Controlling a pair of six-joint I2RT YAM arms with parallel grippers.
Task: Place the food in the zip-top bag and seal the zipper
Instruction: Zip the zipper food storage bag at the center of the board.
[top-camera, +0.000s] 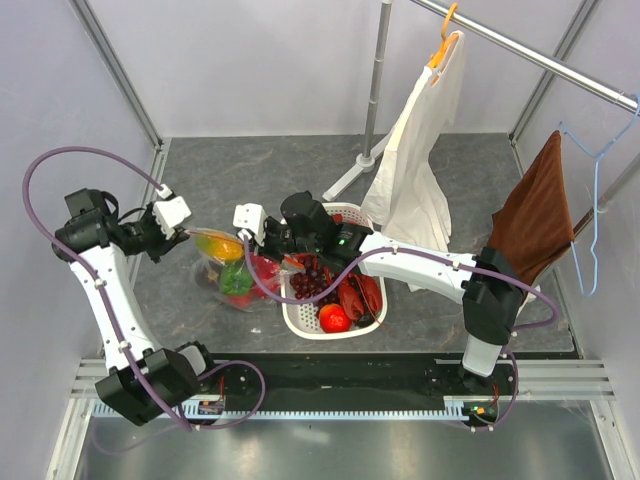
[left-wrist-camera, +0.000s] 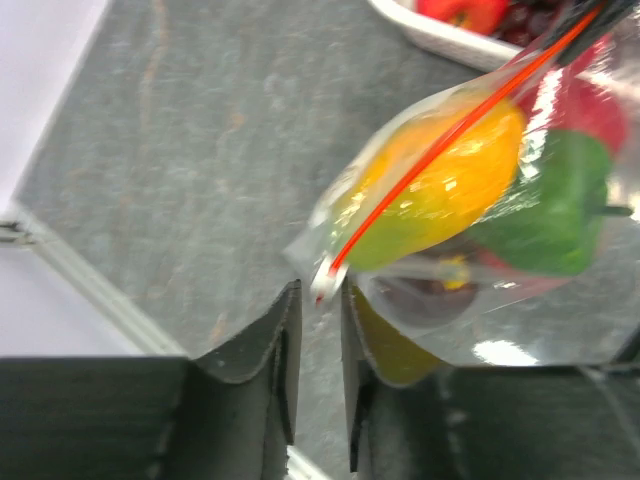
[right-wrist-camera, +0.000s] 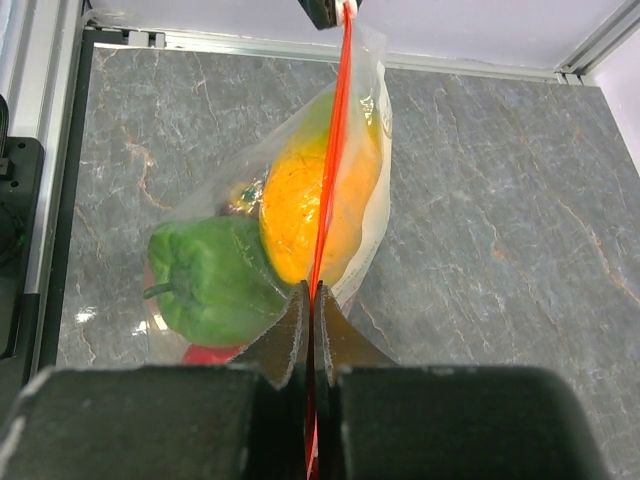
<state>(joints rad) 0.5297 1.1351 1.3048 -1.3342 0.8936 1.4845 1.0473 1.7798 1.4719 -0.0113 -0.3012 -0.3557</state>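
Left hand (left-wrist-camera: 318, 318): fingers nearly together, pinching the corner of the zip-top bag (right-wrist-camera: 365, 250) right at the end of the zipper (right-wrist-camera: 330, 170). A sliver of gap shows between the fingers (left-wrist-camera: 283, 365) lower down.

Right hand (right-wrist-camera: 312, 308): closed tight on the zipper at the other end, with the strip running straight into the seam between my two fingers (right-wrist-camera: 285, 340). The zipper is stretched taut in a straight line between my two hands.

The bag hangs below the strip, over the grey counter (right-wrist-camera: 480, 200), left of the white basket (top-camera: 297, 322). I can't tell if its bottom touches the counter.

Inside the bag:
- The yellow piece (right-wrist-camera: 300, 215) sits right under the zipper.
- The green pepper (right-wrist-camera: 215, 280) is beside it, touching.
- A bit of red fruit (right-wrist-camera: 210, 353) shows below the pepper.
- A dark item (left-wrist-camera: 430, 300) is under the yellow piece, too blurred to name.

In the basket, near my right forearm:
- dark grapes (top-camera: 312, 278)
- red lobster (top-camera: 362, 296)
- a red round fruit (top-camera: 335, 318)

In the top view, the left hand (top-camera: 190, 233) is at the bag's left end and the right hand (top-camera: 268, 243) at its right end, next to the basket rim.
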